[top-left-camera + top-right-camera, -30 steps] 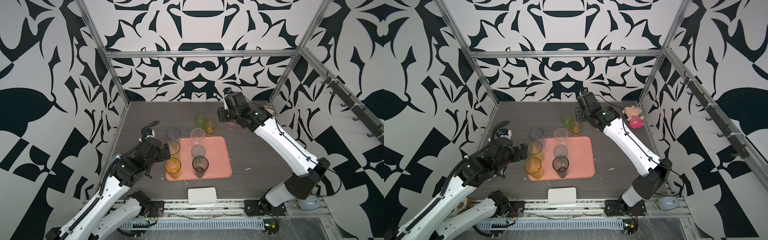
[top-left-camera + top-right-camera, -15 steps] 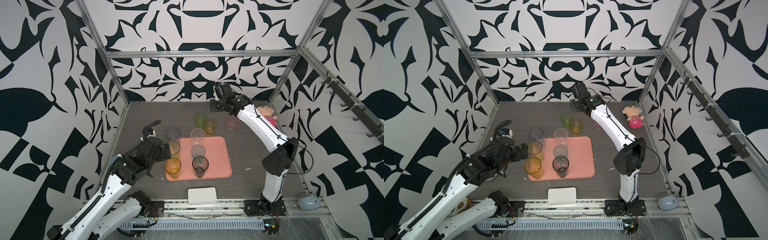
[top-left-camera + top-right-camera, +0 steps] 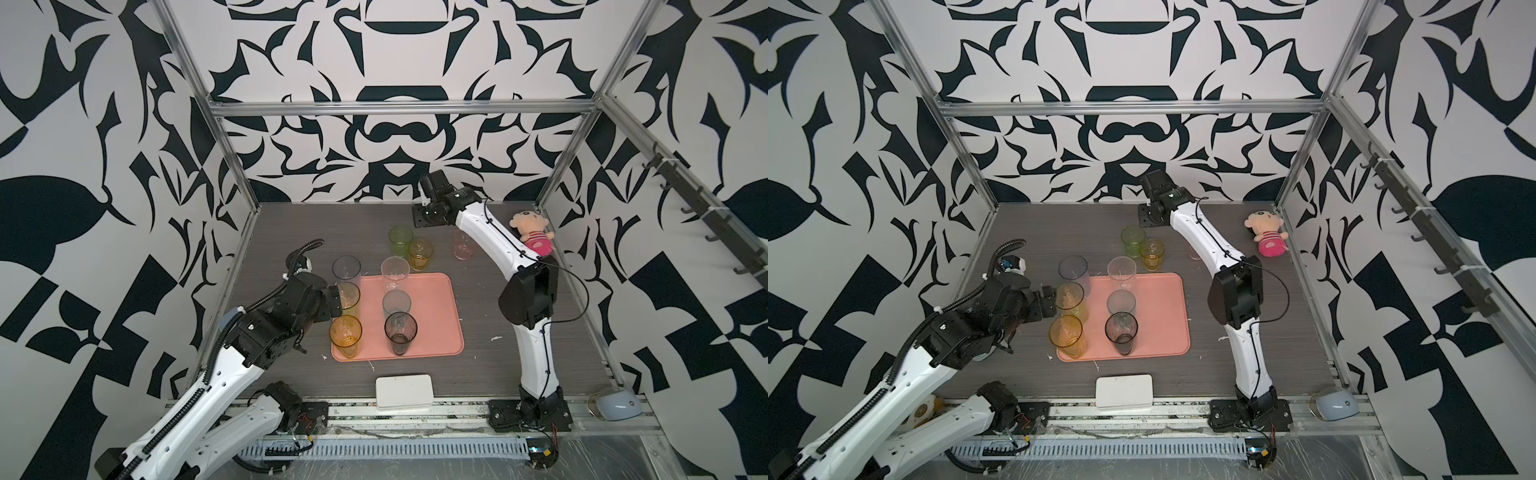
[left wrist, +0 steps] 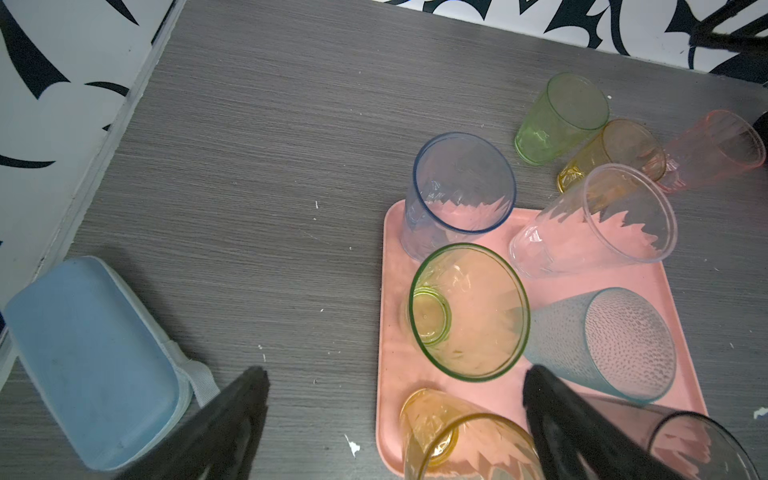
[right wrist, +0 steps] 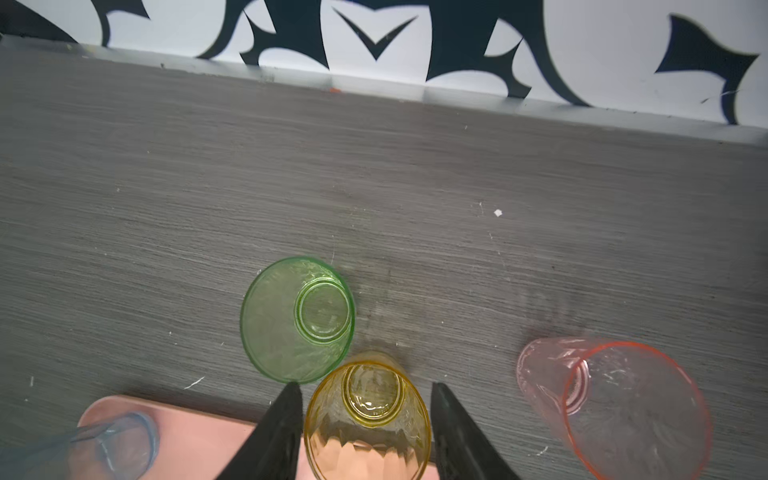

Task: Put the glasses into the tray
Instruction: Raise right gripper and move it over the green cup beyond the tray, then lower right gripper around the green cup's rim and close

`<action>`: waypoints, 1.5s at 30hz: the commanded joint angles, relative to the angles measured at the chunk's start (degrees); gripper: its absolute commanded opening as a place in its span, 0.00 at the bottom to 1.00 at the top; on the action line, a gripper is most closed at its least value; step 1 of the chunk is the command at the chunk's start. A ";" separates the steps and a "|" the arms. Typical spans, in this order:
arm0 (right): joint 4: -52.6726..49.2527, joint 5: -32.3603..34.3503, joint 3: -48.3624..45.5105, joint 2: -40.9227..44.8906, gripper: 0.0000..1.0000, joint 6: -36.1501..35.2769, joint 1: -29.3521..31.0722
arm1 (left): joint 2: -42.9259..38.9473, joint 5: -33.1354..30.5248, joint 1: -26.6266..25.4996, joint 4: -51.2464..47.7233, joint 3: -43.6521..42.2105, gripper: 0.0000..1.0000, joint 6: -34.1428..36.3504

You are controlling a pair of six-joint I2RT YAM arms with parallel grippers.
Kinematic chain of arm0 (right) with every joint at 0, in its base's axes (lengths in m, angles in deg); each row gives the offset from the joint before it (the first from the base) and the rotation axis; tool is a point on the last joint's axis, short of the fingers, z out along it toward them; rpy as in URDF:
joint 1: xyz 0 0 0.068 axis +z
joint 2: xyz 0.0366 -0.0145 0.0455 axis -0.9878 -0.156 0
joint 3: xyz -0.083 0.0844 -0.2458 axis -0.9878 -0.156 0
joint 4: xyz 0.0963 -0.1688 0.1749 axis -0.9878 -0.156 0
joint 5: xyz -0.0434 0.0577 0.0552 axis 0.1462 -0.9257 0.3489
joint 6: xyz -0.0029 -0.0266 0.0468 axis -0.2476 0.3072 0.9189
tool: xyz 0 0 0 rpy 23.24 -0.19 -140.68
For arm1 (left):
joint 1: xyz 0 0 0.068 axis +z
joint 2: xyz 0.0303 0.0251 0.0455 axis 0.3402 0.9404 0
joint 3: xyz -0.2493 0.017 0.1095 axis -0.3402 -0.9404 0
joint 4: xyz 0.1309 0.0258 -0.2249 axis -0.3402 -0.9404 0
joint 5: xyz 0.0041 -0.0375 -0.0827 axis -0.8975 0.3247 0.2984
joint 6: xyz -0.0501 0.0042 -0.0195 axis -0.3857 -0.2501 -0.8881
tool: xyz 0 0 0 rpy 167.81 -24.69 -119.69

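I read the glasses (image 4: 469, 316) as glossy translucent plastic, one stippled; the tray (image 4: 561, 286) smooth, matt; the table (image 4: 249, 166) matt wood-grain; the doll (image 3: 535, 239) soft cloth.

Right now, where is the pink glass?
In a top view the pink glass stands beyond the tray's far right corner, right of the small amber glass, close beside the right arm.

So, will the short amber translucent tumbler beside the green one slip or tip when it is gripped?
The short amber translucent tumbler tapers toward its base, so it may slip. Being short, it probably resists tipping. The short green tumbler close beside it could get bumped.
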 commanded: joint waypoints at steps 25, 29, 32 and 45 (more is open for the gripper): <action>-0.65 -4.26 6.70 -8.19 0.53 2.03 -0.04 | 0.04 0.17 0.14 -0.96 2.39 1.00 -0.92; -0.97 -4.47 7.84 -9.36 0.53 2.03 -0.04 | -0.13 0.16 0.14 -1.07 2.36 0.99 -0.96; -1.73 -4.55 9.34 -10.62 0.53 2.07 -0.04 | -0.17 0.18 0.14 -1.08 2.30 0.99 -1.09; -3.87 -4.36 13.70 -14.36 0.50 2.98 -0.08 | -0.34 0.44 0.14 -1.04 2.01 0.99 -1.34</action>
